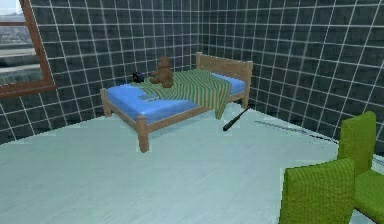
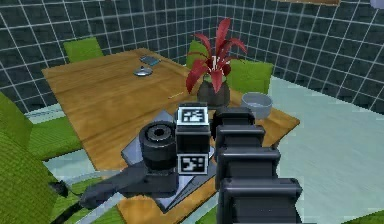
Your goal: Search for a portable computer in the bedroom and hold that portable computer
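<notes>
My claw (image 2: 95, 192) is by the near end of the wood table (image 2: 100, 95). A flat grey slab (image 2: 132, 157) lies on the table right at my claw. I cannot tell if my claw grips anything. A red plant (image 2: 212, 65) and a bowl (image 2: 257, 101) stand close by. Ahead is a bed (image 1: 125, 97) with a teddy (image 1: 163, 72).

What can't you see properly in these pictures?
- Arm side view: flat grey slab on the wooden table, mostly covered by the dark pincer. Whether the pincer holds anything cannot be told.
- Arm side view: small grey thing at the table's far end, too small.
- Forward view: small black thing beside the brown teddy bear, too small.
</notes>
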